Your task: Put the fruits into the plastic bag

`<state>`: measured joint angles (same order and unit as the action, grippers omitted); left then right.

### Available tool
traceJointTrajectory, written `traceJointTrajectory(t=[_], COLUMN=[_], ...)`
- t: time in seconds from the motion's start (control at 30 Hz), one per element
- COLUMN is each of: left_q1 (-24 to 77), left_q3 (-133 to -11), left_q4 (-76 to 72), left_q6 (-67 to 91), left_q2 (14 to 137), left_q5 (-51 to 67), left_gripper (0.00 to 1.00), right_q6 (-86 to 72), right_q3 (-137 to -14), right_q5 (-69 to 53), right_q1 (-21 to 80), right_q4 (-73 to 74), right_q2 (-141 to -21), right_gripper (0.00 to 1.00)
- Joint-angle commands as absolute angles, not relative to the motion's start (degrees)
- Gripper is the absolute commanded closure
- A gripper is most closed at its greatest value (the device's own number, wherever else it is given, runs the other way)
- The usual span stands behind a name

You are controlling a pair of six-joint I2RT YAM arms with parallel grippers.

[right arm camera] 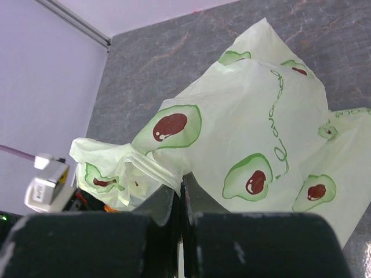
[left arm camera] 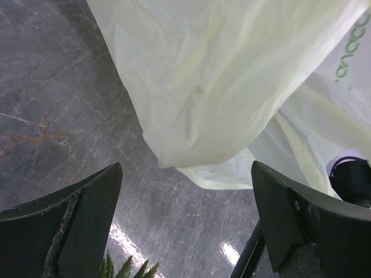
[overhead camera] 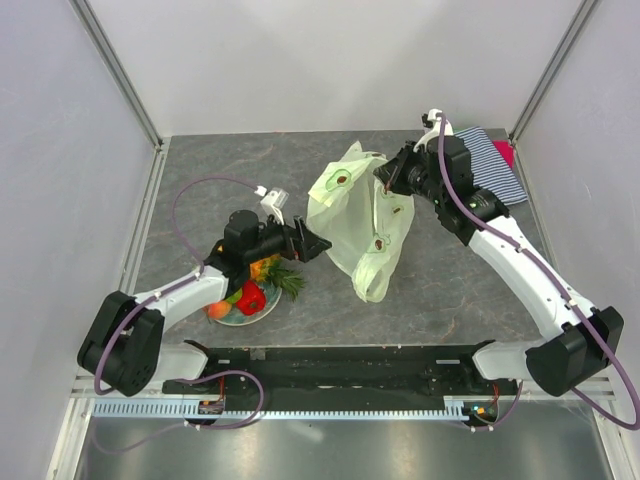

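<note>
The left gripper [overhead camera: 312, 243] gapes wide and empty just short of the plastic bag [overhead camera: 352, 215], fruits [overhead camera: 252, 292] behind it, while the right gripper [overhead camera: 384, 177] pinches the bag's upper edge.

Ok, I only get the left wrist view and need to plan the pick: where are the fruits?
Observer: The fruits are piled under that wrist, behind your open left fingers.
Operator: Is anything holding the bag?
Observer: Yes, the right fingers are shut on the bag at its top edge.
Operator: Is it off the table?
Observer: Only that edge is raised; the lower end rests on the table.
</note>
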<state>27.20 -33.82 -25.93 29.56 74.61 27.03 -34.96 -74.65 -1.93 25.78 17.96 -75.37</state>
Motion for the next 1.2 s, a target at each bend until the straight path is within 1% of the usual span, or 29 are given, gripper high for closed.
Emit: traceJointTrajectory(t=[0.0, 0.13, 0.27, 0.33, 0.37, 0.4, 0.47, 0.5, 0.53, 0.57, 0.6, 0.7, 0.83, 0.87, 0.93, 1.0, 1.07, 1.1, 1.17], left_q1=[28.4, 28.8, 29.0, 29.0, 29.0, 29.0, 29.0, 29.1, 29.0, 28.9, 28.8, 26.6, 17.2, 16.2, 15.2, 15.2, 15.3, 15.3, 15.6], left_q3=[-30.6, -28.9, -29.4, -29.9, -30.1, -30.8, -31.8, -33.2, -33.8, -34.3, -35.0, -34.6, -33.6, -34.3, -35.9, -38.6, -41.2, -42.2, -45.3], left_q4=[-32.6, -37.3, -40.1, -41.9, -44.4, -45.3, -47.1, -46.8, -46.1, -45.2, -42.0, -34.5, -24.9, -22.8, -16.0, -13.5, -13.0, -13.0, -12.7], left_q6=[34.1, 35.9, 37.5, 38.8, 39.2, 39.6, 40.9, 41.0, 41.0, 40.7, 40.1, 38.1, 35.6, 34.5, 29.7, 27.0, 26.5, 26.5, 26.8], left_q2=[71.6, 71.2, 73.3, 75.5, 76.4, 77.3, 80.4, 81.1, 81.6, 81.6, 81.1, 77.4, 72.0, 71.3, 70.0, 70.5, 71.7, 73.2, 75.1], left_q5=[20.1, 17.8, 13.3, 12.7, 12.2, 12.0, 11.7, 11.7, 11.9, 11.8, 11.5, 10.6, 17.9, 18.9, 20.5, 23.3, 29.2, 30.7, 34.2], left_gripper=[0.01, 0.01, 0.02, 0.08, 0.12, 0.25, 0.41, 0.63, 0.75, 0.84, 0.97, 0.98, 0.99, 0.98, 0.99, 0.98, 0.98, 0.98, 0.99], right_q6=[-36.4, -37.2, -37.6, -37.8, -37.9, -37.7, -37.5, -36.7, -35.9, -34.8, -33.6, -27.8, -20.1, -18.7, -16.3, -13.2, -12.2, -12.1, -12.7], right_q3=[-79.0, -78.7, -77.5, -76.7, -76.5, -75.9, -75.6, -75.6, -75.8, -76.8, -77.4, -80.2, -84.5, -86.4, -88.0, -88.9, -88.8, -88.4, -86.5], right_q5=[-0.8, -1.5, -2.2, -2.4, -2.4, -2.3, -2.0, -1.7, -1.1, 1.6, 3.2, 9.8, 16.1, 19.1, 21.0, 19.6, 16.7, 13.1, 9.7], right_q1=[26.3, 27.3, 28.2, 28.3, 28.3, 28.3, 28.3, 28.3, 28.3, 28.3, 28.3, 27.1, 23.7, 23.7, 23.7, 23.7, 23.7, 23.6, 23.9], right_q4=[14.2, 13.1, 12.3, 12.2, 12.2, 12.3, 12.4, 12.7, 13.3, 15.3, 16.6, 21.7, 28.8, 29.8, 32.4, 33.3, 34.2, 34.4, 34.5], right_q2=[-75.8, -75.8, -75.2, -74.5, -74.4, -74.0, -73.1, -72.9, -72.3, -72.1, -71.9, -70.9, -70.0, -70.1, -70.4, -70.8, -71.2, -71.5, -71.8], right_gripper=[1.00, 1.00, 1.00, 1.00, 1.00, 1.00, 1.00, 1.00, 1.00, 1.00, 1.00, 1.00, 1.00, 1.00, 1.00, 1.00, 1.00, 1.00, 1.00])
